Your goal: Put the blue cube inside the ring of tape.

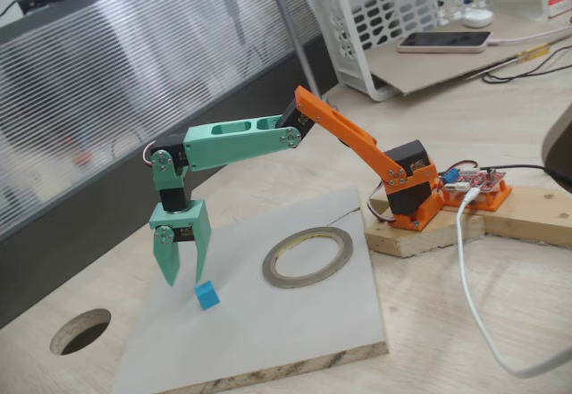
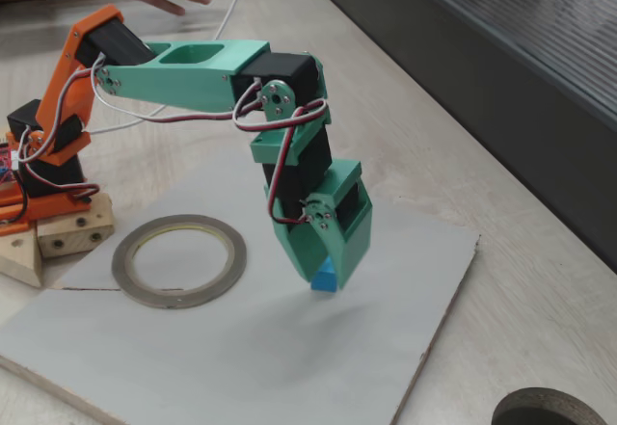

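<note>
The blue cube (image 1: 206, 295) lies on a white board (image 1: 295, 322), to the left of the ring of tape (image 1: 271, 269). My green gripper (image 1: 185, 276) points down over the board with its jaws open, its tips just above and left of the cube. In the other fixed view, the gripper (image 2: 326, 269) is lowered over the blue cube (image 2: 325, 278). There the fingers hide the cube's upper part, and I cannot tell whether they touch it. The ring of tape (image 2: 178, 298) lies flat and empty, left of the gripper.
The white board (image 2: 241, 367) lies on a wooden table with a dark round hole (image 1: 80, 331) near its corner. My orange base is fixed to a wooden block (image 1: 420, 238). A white cable (image 1: 469, 278) trails at right. A white basket (image 1: 402, 10) and a phone (image 1: 444, 42) are far back.
</note>
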`<state>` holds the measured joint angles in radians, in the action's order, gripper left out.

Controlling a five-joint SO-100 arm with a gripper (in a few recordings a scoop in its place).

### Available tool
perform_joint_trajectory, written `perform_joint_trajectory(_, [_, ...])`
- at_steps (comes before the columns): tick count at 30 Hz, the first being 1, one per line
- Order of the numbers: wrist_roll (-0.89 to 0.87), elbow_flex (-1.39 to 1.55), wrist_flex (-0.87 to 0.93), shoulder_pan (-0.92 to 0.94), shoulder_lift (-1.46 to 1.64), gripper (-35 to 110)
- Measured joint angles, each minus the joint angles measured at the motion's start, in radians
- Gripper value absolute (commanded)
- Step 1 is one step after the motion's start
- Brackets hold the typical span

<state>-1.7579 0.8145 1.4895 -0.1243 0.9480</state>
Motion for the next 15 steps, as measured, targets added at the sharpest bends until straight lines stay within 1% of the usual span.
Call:
perform_joint_trajectory(2, [0.0,0.0,0.043,-0.002,0.0,57])
perform_joint_trajectory(5, [0.0,0.0,0.101,-0.002,0.0,61])
perform_joint_trajectory(15, [0.003,0.0,0.123,0.0,0.0,61])
